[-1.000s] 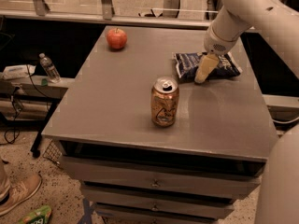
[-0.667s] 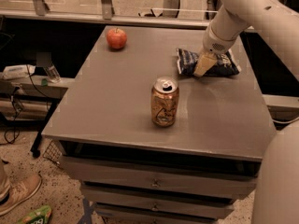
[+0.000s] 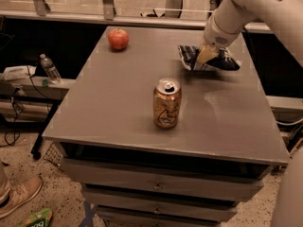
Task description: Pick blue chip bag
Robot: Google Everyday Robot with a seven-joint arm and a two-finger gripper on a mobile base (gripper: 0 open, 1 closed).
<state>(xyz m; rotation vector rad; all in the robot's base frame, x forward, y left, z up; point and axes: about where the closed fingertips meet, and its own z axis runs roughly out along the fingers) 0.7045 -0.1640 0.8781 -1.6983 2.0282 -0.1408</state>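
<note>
The blue chip bag (image 3: 226,63) is dark navy with white speckles, at the far right of the grey table (image 3: 118,108). My gripper (image 3: 205,56) comes down from the white arm at the upper right, and its tan fingers are shut on the bag's middle. The bag's left end (image 3: 188,56) is bunched up and looks raised slightly off the tabletop, with a shadow under it. The fingers hide part of the bag.
A gold-brown soda can (image 3: 166,103) stands upright near the table's middle, in front of the bag. A red apple (image 3: 118,38) sits at the far left corner. A water bottle (image 3: 49,69) stands on a low shelf to the left. Drawers are below the tabletop.
The gripper and the bag have shifted slightly up and away from the can. The bag looks more bunched at its left end. The can and apple have not moved.
</note>
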